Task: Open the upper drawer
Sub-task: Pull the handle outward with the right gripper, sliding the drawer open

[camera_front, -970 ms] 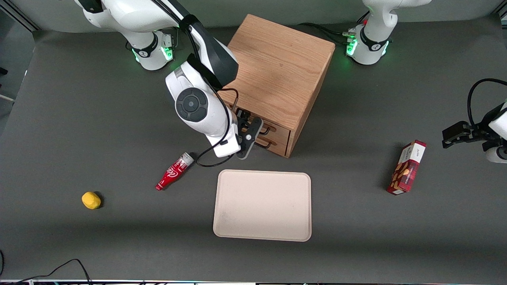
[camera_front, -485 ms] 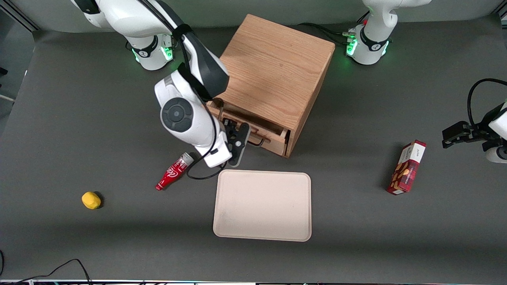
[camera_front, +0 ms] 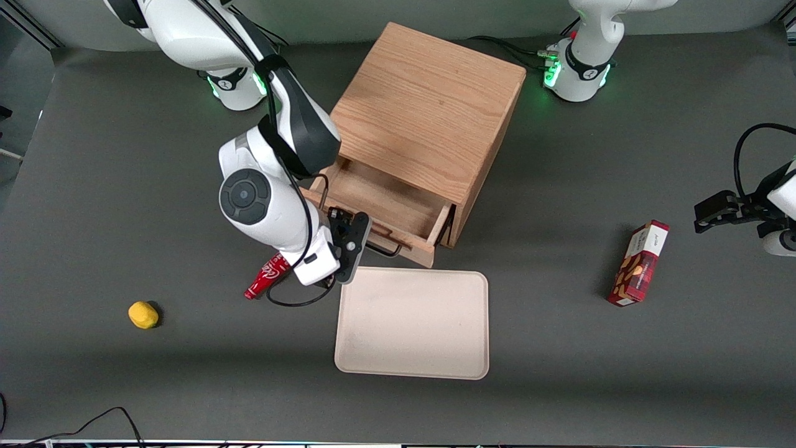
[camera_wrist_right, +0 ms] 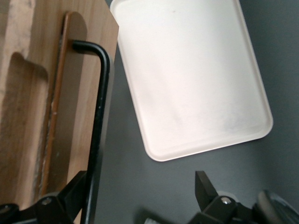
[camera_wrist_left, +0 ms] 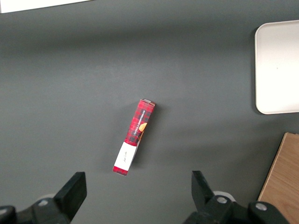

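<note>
Tool: our tool (camera_front: 353, 244) sits at the black wire handle (camera_wrist_right: 99, 112) of the upper drawer (camera_front: 379, 208), in front of the cabinet (camera_front: 429, 118). In the right wrist view the fingers stand apart, one finger (camera_wrist_right: 74, 195) close against the handle bar and the other out over the tabletop (camera_front: 124, 186), so nothing is clamped.
Drawer: pulled partway out of the cabinet, its bare inside showing; we judge the opening still under way.
Risk, slip: with only one finger hooked, a slanted pull could let the handle slide off.
Risk, overpull: drawing too far could bring the drawer right out of the cabinet, or drag the cabinet along.
Risk, tray: the drawer front nearly meets the beige tray (camera_front: 411, 323); more travel could shove it.
Risk, bottle: the red bottle (camera_front: 264, 278) lies just beside our wrist and could be knocked as we withdraw.
</note>
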You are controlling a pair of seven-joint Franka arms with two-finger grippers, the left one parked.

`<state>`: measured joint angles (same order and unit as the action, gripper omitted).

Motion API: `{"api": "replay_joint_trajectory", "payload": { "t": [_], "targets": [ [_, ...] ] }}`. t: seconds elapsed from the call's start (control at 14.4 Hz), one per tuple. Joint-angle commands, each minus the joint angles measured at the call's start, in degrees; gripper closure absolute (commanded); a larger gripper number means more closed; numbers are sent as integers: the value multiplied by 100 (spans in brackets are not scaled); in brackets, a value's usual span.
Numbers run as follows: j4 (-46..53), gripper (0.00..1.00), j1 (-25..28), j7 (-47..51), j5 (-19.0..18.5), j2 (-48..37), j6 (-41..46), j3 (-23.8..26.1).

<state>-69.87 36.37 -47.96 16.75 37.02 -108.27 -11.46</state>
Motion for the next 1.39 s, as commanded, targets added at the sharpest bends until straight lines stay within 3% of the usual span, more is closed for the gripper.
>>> {"api": "replay_joint_trajectory", "payload": {
  "t": [0.0, 0.9, 1.18, 1.32],
  "targets": [
    [491, 0, -86, -117, 4, 411, -237, -14],
    [527, 0, -710, 67, 144, 587, -1821, 12],
    [439, 0, -693, 200, 1047, 412, -1663, -5],
    [430, 0, -693, 261, 1234, 403, -1295, 3]
  ]
}}
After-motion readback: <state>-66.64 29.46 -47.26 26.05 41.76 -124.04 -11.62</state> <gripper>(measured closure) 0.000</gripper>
